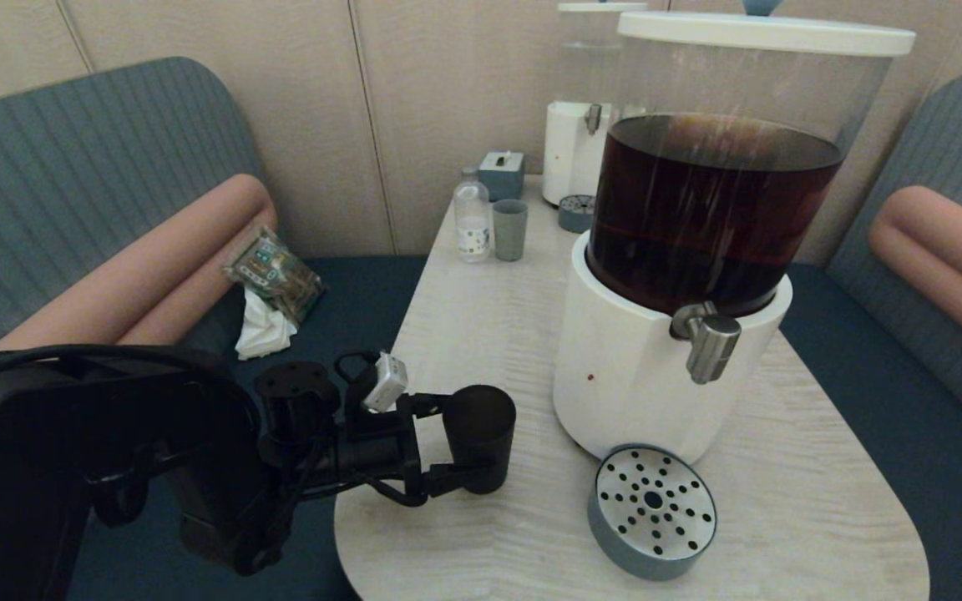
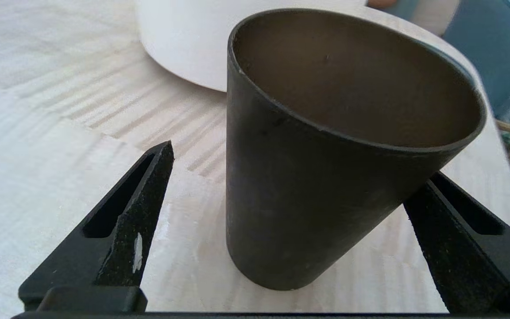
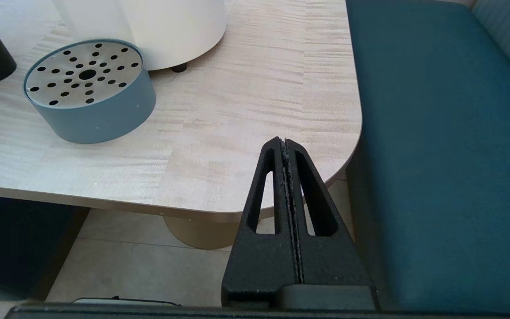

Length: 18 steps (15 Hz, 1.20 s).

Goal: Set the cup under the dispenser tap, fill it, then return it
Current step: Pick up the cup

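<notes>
Black cup (image 2: 326,177) stands between the spread left tool (image 1: 458,442), ungripped.

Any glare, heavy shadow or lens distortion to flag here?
Head view: streaky reflections on the dispenser tank; the left gripper around the cup is a dark mass. Left wrist view: wide lens makes the cup look slanted. Right wrist view: even light, soft shadow beside the drip tray; right gripper parked off the table.

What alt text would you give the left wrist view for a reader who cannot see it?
The open left hand brackets the matte black cup, which stands empty on the pale wood table; a gap shows beside one finger. The dispenser's white base rises just behind the cup.
</notes>
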{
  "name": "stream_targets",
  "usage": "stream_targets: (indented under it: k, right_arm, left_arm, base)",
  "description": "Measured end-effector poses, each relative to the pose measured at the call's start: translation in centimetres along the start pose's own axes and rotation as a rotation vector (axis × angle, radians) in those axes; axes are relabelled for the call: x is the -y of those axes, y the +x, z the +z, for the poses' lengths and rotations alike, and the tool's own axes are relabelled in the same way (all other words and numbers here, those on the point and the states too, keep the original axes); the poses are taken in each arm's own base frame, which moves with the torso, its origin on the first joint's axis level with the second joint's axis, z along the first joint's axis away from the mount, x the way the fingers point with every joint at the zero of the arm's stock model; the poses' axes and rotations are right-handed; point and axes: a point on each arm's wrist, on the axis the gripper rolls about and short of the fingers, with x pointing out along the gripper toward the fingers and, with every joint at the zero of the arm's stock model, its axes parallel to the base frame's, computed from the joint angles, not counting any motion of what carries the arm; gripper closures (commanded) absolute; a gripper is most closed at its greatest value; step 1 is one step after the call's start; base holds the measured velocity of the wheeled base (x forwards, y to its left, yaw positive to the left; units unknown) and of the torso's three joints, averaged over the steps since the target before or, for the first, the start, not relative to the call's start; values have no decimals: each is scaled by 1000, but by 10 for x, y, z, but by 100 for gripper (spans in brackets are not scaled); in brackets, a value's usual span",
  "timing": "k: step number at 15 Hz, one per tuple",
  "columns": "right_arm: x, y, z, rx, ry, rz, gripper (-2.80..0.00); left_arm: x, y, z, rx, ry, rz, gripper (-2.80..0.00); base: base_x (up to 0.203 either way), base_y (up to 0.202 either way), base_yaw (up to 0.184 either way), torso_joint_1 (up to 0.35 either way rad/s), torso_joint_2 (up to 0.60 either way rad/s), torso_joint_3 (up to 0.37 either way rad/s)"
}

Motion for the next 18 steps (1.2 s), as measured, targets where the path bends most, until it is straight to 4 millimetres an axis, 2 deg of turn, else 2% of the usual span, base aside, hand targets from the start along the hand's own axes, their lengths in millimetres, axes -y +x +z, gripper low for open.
stream_targets:
  k: [5,6,14,18]
  right_arm:
    - [0,0,0,0,0,0,0]
    - [0,0,0,0,0,0,0]
    - [0,0,0,0,0,0,0]
    - [0,0,0,0,0,0,0]
  left_arm:
    - [-4,2,-1,3,5,20,-280]
    - [-5,3,-2,2,6,28,0]
    - [0,6,-4,-5,6,21,0]
    - [10,-1,6,-3,-12,17,0]
  base:
    - [0,0,0,0,0,0]
    - [0,0,0,0,0,0]
    - [0,0,0,0,0,0]
    - [0,0,0,0,0,0]
